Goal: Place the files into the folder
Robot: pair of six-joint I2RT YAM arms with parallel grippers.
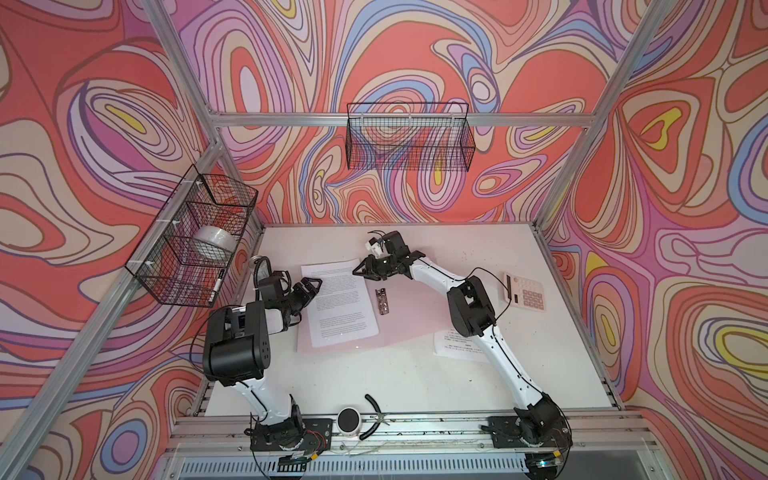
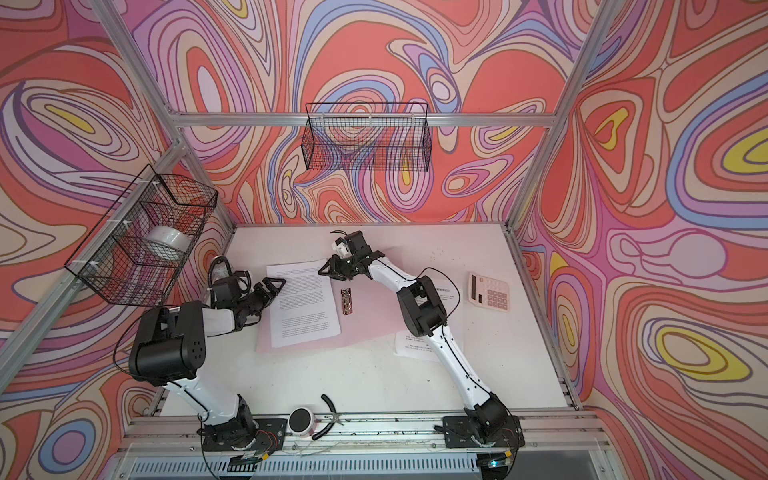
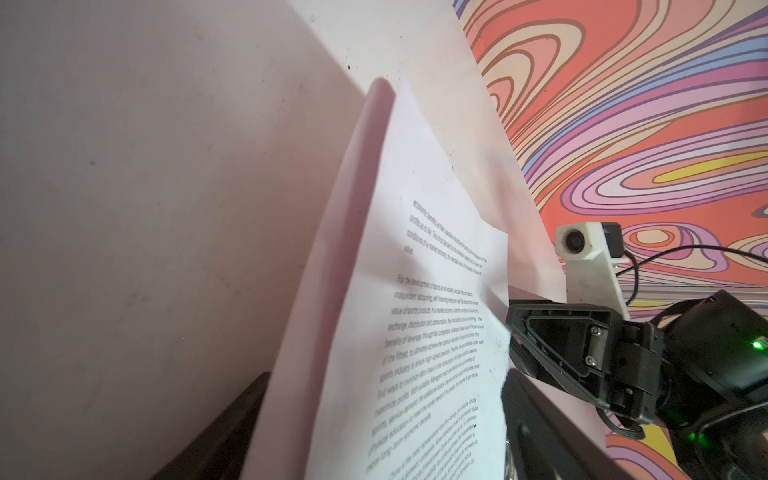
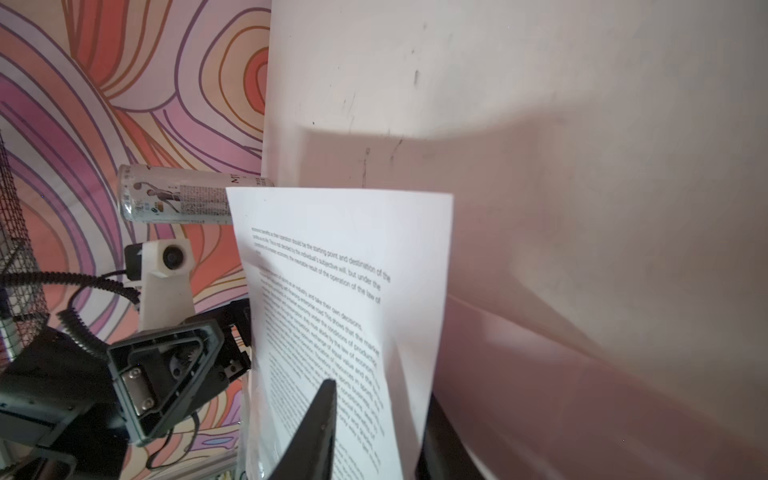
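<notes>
One of the files (image 1: 338, 307) (image 2: 303, 307), a white sheet of dense text, lies on the open pale pink folder (image 1: 407, 320) (image 2: 365, 328). My right gripper (image 1: 356, 272) (image 4: 378, 399) straddles its far right corner, one finger (image 4: 320, 424) on the text and the other under the edge. They do not pinch it yet. My left gripper (image 1: 311, 286) (image 3: 382, 457) stands open at the sheet's left edge, holding nothing. A second printed sheet (image 1: 451, 347) lies partly under the right arm.
A small dark oblong object (image 1: 382, 300) lies on the folder beside the sheet. A pinkish calculator (image 1: 524, 291) sits at the right. A can (image 4: 174, 193) stands at the table's far left. Wire baskets (image 1: 195, 237) (image 1: 409, 137) hang on the walls. Pliers (image 1: 374, 415) lie at the front rail.
</notes>
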